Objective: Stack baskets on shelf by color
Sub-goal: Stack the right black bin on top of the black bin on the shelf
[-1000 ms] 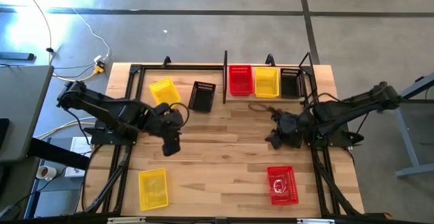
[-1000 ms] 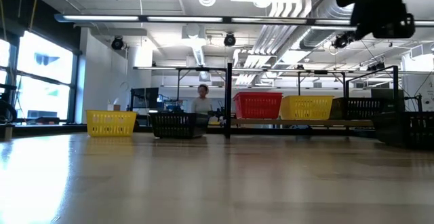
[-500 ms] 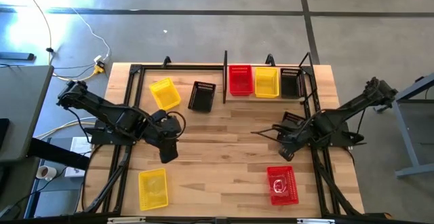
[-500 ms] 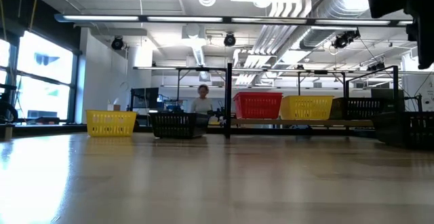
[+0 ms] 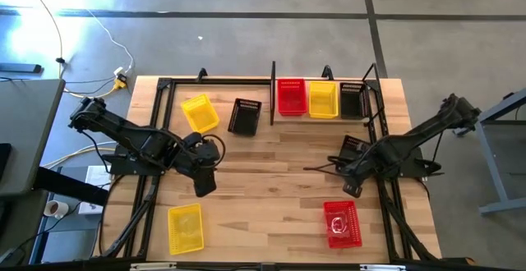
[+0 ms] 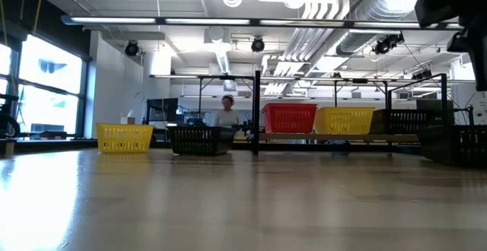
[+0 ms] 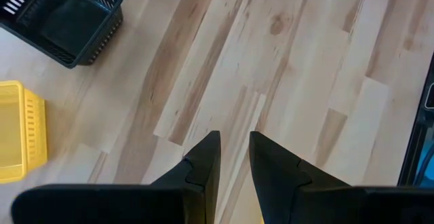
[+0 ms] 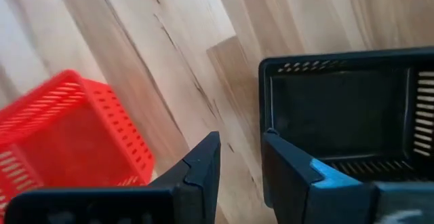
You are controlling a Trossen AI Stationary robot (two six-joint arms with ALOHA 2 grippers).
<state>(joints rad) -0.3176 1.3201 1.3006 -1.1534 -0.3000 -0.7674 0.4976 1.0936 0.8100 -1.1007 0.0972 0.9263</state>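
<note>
an overhead view shows a wooden table with two dark robot arms. at the back right stands a narrow shelf already holding a red basket, a yellow basket and a black basket side by side.

loose on the table are five more: a yellow basket and a black basket near the back left, a yellow basket at the front left, a red basket at the front right, and a black basket partly under the right arm. i count three yellow, three black and two red in view, eight in all.

the left gripper hangs over bare wood mid-table, its fingers close together and holding nothing. the right gripper hovers between the front red basket and the nearby black one, its fingers a narrow gap apart and empty.

the baskets look like light, stiff plastic mesh, probably a little slippery and easy to tip or slide. pinching one thin side wall at the rim, one finger inside and one outside, seems the surest hold.
</note>
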